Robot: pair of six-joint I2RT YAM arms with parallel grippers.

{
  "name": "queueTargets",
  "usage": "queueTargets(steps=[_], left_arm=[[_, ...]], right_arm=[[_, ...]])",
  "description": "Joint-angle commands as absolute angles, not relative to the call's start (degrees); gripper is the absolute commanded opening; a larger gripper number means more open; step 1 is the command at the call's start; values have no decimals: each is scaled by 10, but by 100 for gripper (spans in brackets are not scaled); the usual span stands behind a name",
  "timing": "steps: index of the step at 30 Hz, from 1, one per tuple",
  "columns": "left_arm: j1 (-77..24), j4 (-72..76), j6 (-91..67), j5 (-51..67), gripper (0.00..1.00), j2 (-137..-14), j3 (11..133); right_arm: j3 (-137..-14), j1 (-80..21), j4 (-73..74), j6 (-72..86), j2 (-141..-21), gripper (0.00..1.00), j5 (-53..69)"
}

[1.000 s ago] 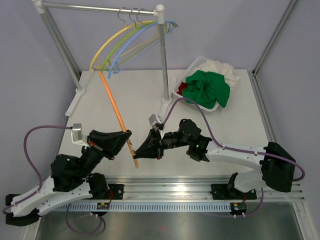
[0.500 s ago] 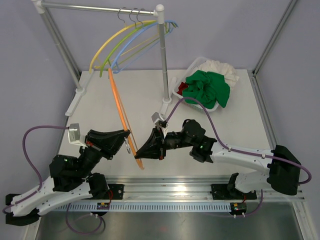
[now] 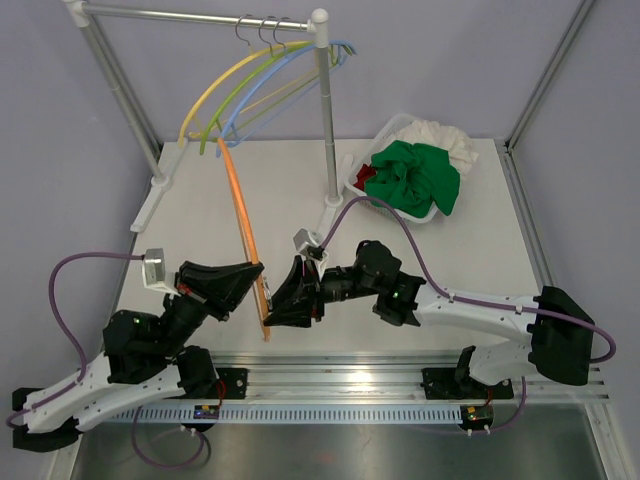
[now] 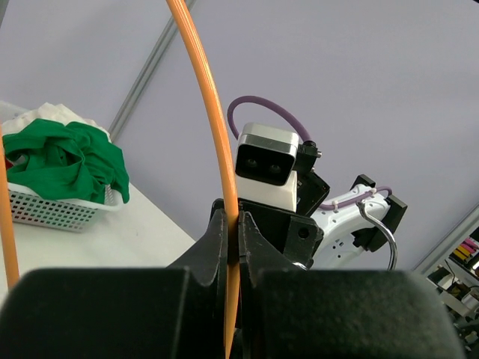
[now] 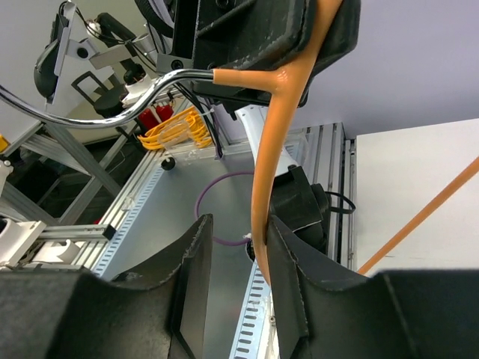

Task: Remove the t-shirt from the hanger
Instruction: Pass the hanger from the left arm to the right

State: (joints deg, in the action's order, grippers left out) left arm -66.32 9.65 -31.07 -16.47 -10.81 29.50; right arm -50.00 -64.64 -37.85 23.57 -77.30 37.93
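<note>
The left pincer is clamped together on the orange hanger. In the left wrist view the thin orange bar runs straight up out of the slit between its two closed fingers.

The right pincer faces it from just beside, tip to tip. Its jaws stand apart. In the right wrist view the hanger's curved arm passes down through the gap and lies against the inner edge of the right-hand finger, clear of the other. Above that gap, the hanger's metal hook branches off sideways beside the left pincer's black body.

From the two pincers the hanger's long arm reaches away over the counter toward the rail, where yellow, green and blue hangers hang.

The green t-shirt is off the hanger. It lies bunched in a white basket, well apart from both pincers, beyond the right one and off to its side, with a white cloth behind it.
</note>
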Motion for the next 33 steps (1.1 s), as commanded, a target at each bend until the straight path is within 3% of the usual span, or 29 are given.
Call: queueTargets(steps=[1, 16, 19, 22, 25, 29, 30, 32, 33], left_arm=[[-663, 121, -291, -173, 0, -98, 297], [-662, 161, -316, -173, 0, -62, 261], [-663, 159, -316, -177, 0, -60, 260], [-662, 158, -316, -173, 0, -57, 263], [-662, 146, -306, -174, 0, -59, 267], [-662, 138, -297, -179, 26, -52, 265], [-662, 136, -295, -178, 39, -51, 265], [-662, 134, -289, -166, 53, -48, 272], [-662, 125, -284, -162, 67, -49, 281]], right_arm=[[-526, -659, -404, 227, -764, 41, 376], [-533, -668, -426, 216, -794, 38, 331], [-536, -668, -422, 216, -797, 23, 331], [-538, -668, -417, 218, -799, 2, 324], [-540, -667, -417, 230, -794, 0, 320], [-543, -668, -401, 252, -773, 0, 323], [-544, -667, -396, 258, -767, 0, 320], [-549, -668, -378, 263, -756, 0, 317], [-553, -667, -369, 265, -751, 0, 316]])
